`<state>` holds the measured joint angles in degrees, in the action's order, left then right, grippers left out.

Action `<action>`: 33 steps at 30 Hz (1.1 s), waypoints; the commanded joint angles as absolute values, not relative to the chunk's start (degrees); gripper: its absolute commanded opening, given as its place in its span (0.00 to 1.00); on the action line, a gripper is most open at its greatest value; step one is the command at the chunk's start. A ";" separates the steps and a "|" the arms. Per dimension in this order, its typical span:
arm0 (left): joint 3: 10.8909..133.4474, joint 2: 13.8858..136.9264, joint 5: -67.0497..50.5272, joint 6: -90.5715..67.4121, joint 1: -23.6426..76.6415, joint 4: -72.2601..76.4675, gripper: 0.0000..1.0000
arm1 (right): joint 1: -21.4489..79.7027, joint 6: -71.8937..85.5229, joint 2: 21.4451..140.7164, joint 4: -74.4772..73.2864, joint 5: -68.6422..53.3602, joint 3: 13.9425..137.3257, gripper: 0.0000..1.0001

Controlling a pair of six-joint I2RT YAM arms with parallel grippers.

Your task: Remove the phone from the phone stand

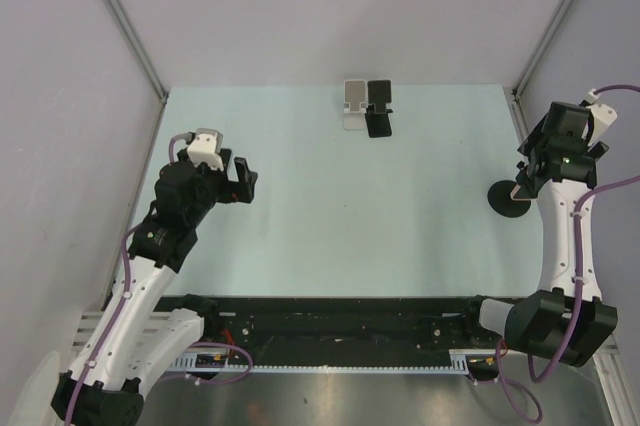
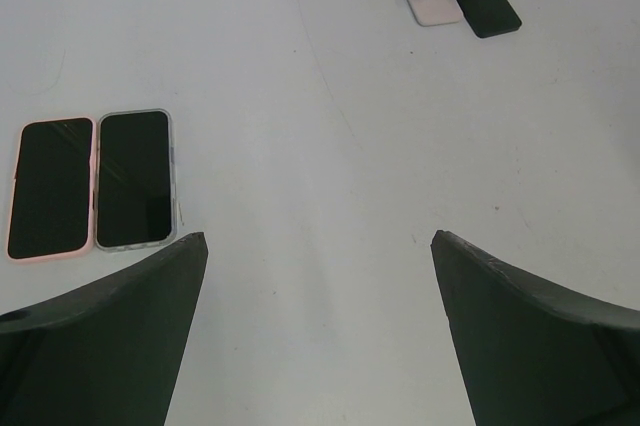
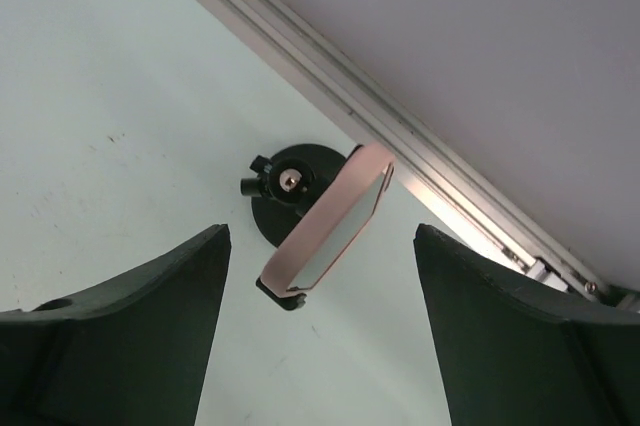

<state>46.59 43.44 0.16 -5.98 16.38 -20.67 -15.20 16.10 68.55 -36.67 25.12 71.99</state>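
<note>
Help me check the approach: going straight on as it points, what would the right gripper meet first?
The right gripper would most likely meet the pink-cased phone, centred between its open jaws on the round black stand; depth is unclear.

Table [image 1: 300, 176] holds 3 phones [image 2: 50, 188] [image 2: 135, 178], 2 folding stands [image 1: 354, 106] [image 1: 379, 114], round stand [image 1: 508, 197].
</note>
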 commanded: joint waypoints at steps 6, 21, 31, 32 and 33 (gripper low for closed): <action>46.23 42.45 -0.53 -5.45 16.88 -19.16 1.00 | -15.55 20.92 70.40 -38.85 27.52 71.81 0.61; 46.23 43.59 -2.28 -5.27 16.87 -19.07 1.00 | -10.03 16.18 69.00 -36.21 26.72 71.72 0.00; 46.23 45.53 -4.74 -4.31 16.87 -18.81 1.00 | 12.90 10.11 66.09 -27.79 21.10 71.81 0.00; 46.23 45.70 -5.18 -4.13 16.96 -18.63 1.00 | 15.27 8.63 66.70 -26.90 19.88 71.72 0.00; 46.14 45.70 -5.97 -3.87 16.96 -18.55 1.00 | 20.77 8.00 67.06 -26.20 20.12 71.81 0.00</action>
